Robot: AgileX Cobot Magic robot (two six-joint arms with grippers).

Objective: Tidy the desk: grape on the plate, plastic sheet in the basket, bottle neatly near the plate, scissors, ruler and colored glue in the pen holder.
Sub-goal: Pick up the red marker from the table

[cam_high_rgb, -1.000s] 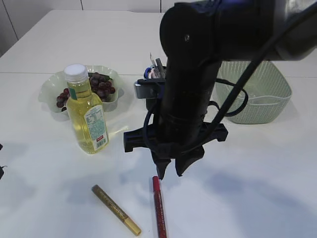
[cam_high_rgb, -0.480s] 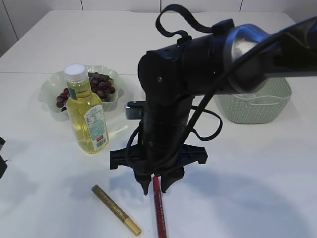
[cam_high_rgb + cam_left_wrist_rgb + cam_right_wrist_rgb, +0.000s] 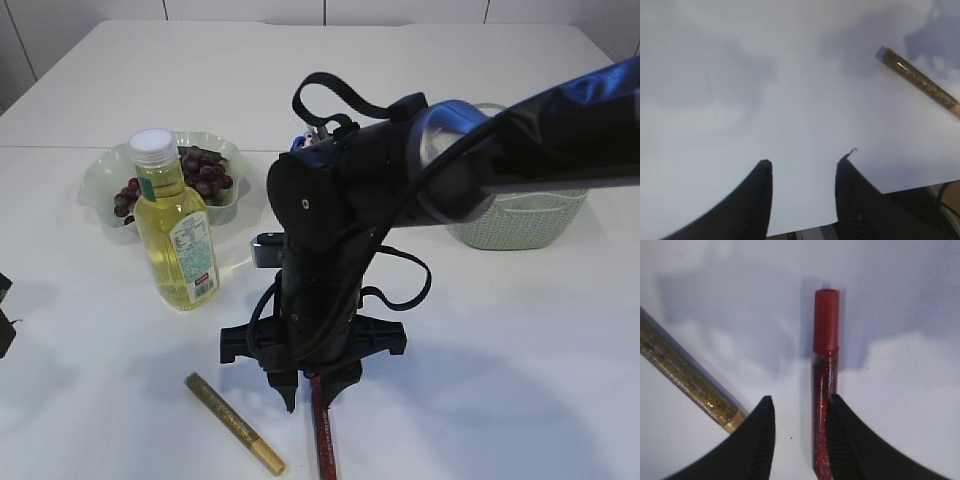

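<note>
Glittery, seemingly plastic glue tube (image 3: pixel 825 385)

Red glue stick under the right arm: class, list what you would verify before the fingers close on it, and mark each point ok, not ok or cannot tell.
1. Right gripper open: ok.
2. Red glue stick between the fingers: ok, though it lies against the right-hand one, off centre.
3. Gold glue stick outside the gap: ok, it lies left of the fingers.
4. Fingers low enough to grip: cannot tell.
5. Pen holder free to receive it: cannot tell, the arm hides most of it.
6. Left gripper out of the way: ok, open over bare table.
</note>
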